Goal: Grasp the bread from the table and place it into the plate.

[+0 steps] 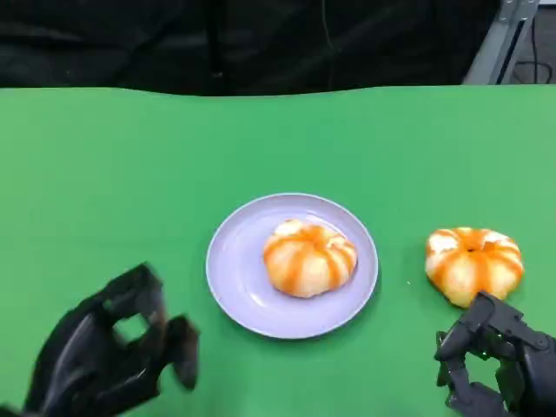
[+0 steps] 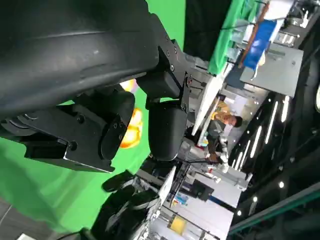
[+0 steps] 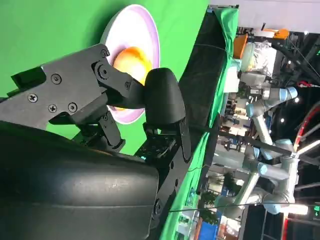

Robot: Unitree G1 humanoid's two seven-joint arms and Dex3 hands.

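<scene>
The right hand [image 1: 495, 360] is waiting near the desk's front right corner, fingers nearly closed and holding nothing. The bread [image 1: 473, 263] is lying on the green desk just past its fingertips. The plate [image 1: 234, 287], already carrying one bun [image 1: 309, 256], is sitting beside it toward the middle. The left hand [image 1: 109, 352] is farther away, holding nothing.

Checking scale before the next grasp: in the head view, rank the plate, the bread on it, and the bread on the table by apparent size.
1. plate, clearly largest.
2-3. bread on the plate and bread on the table: they look about alike, so no ranking.
</scene>
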